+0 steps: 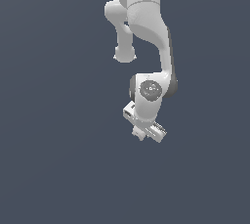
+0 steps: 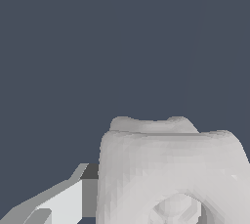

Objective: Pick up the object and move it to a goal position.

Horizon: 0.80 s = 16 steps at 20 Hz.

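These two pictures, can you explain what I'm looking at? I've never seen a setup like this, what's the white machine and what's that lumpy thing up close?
Both are computer-simulated renders of one moment. The exterior view, from a camera off the machine, shows a white robot arm made of jointed segments over a plain dark grey surface. At the arm's lower end is its gripper, the two-fingered hand it uses for grasping. The wrist view comes from a camera mounted on the arm near that hand. The big whitish lump filling it is part of the robot's own white arm, with a round mark on it; it only looks large because the camera is close. One grey gripper finger sits right beside it. I can make out no separate object, so I cannot confirm that anything is gripped.
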Available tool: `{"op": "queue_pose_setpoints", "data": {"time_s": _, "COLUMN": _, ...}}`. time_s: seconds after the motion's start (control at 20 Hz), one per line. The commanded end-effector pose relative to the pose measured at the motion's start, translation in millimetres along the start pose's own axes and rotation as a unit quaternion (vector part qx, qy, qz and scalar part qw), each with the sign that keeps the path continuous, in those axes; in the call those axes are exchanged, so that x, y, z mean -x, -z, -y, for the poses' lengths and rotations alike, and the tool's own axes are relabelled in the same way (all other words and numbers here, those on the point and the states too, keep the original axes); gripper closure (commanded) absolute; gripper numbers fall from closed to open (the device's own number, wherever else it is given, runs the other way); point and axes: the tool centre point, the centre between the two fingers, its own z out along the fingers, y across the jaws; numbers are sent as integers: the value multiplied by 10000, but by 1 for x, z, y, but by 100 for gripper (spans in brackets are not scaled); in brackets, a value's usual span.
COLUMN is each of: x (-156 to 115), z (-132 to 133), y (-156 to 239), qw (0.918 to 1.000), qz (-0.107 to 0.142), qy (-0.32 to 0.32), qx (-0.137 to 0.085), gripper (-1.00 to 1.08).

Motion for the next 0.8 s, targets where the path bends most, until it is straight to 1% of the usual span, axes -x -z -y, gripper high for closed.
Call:
{"op": "queue_pose_setpoints", "data": {"time_s": 0.0, "x": 0, "z": 0, "y": 0, "qw": 10000, "qz": -3, "qy": -1, "qx": -3, "gripper": 108}}
{"op": "queue_pose_setpoints", "data": {"time_s": 0.5, "x": -1, "z": 0, "y": 2, "qw": 10000, "qz": -6, "qy": 0, "qx": -4, "gripper": 108}}
{"op": "queue_pose_setpoints", "data": {"time_s": 0.75, "x": -5, "z": 2, "y": 20, "qw": 10000, "qz": -55, "qy": 10, "qx": -14, "gripper": 108}}
